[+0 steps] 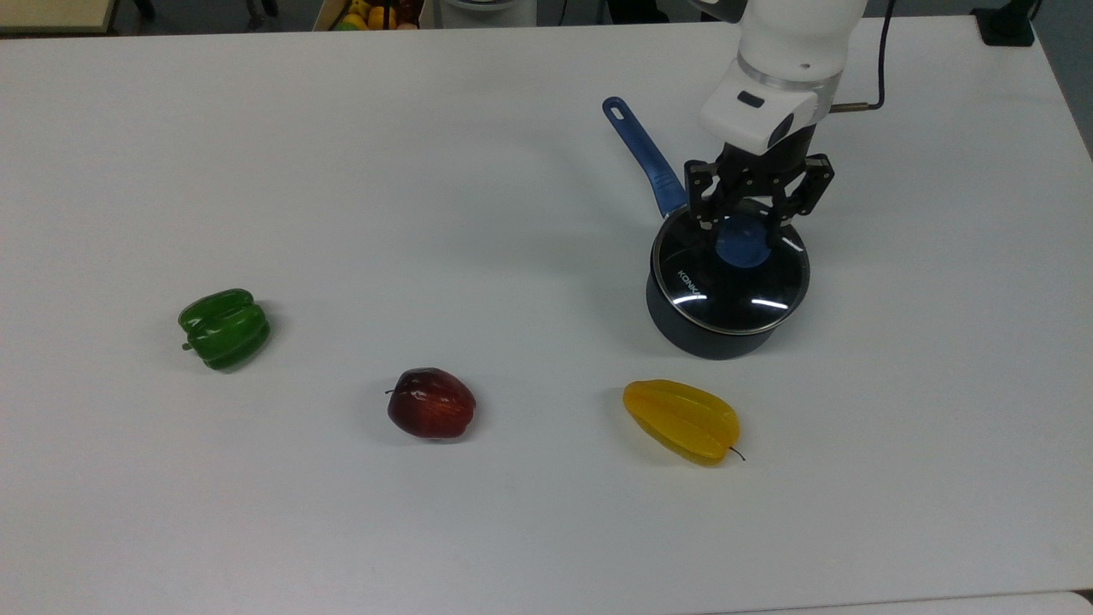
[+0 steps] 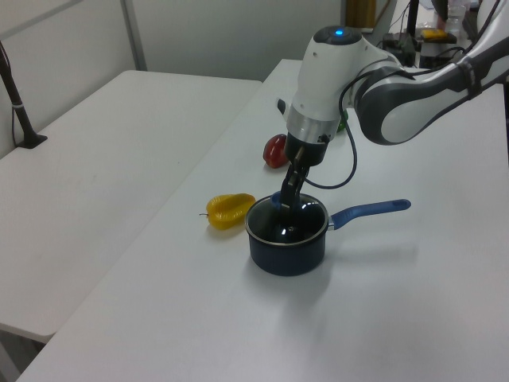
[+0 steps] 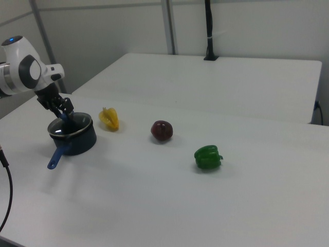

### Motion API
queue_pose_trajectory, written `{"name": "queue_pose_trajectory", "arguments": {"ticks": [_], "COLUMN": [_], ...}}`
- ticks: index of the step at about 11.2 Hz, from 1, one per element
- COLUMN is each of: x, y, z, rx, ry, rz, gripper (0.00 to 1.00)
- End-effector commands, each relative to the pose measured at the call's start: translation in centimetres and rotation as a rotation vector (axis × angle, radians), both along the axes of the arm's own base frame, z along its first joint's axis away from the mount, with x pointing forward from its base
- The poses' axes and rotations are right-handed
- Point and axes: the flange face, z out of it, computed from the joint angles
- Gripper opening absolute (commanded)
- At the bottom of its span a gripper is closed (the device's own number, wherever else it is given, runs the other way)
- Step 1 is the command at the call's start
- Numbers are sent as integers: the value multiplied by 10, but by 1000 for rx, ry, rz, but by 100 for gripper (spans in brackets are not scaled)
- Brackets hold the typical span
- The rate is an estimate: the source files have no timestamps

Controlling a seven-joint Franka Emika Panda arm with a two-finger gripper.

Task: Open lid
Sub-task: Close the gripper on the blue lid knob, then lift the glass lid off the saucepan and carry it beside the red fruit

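In the top view, one lid (image 1: 728, 284) sits on one dark saucepan (image 1: 713, 329) at the top view's right of the white worktop (image 1: 427, 213). The end effector (image 1: 739, 235) hangs over it, its two fingers closed around the lid's blue knob (image 1: 741, 246). Three pieces lie nearer: one green pepper (image 1: 225, 328), one red apple (image 1: 431, 403), one yellow starfruit (image 1: 681, 420).

In the left view, the end effector (image 2: 286, 200) reaches down onto the lid (image 2: 286, 224).

In the right view, the saucepan (image 3: 77, 139) stands at the right view's left, beside the starfruit (image 3: 109, 119).
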Motion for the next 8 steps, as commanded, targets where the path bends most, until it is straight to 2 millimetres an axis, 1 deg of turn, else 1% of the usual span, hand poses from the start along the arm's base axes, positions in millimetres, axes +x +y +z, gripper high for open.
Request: {"name": "queue_pose_trajectory", "arguments": {"ticks": [1,2,3,4,5,6,7,8], "x": [-16,-16,-18,-16,-14,-10,-5,2], "y": [1,-5,-10,-25,-44,-70,-98,-131], "z": [44,49,60,66,73,80,80,76], "rx": [20,13,14,8,6,6,-2,-14], "ry": [-52,-44,-49,-44,-46,-51,-48,-37], "rz": [-9,-18,-26,-48,-76,-111,-150,-194], "gripper": [51,51,51,51,51,51,51,51]}}
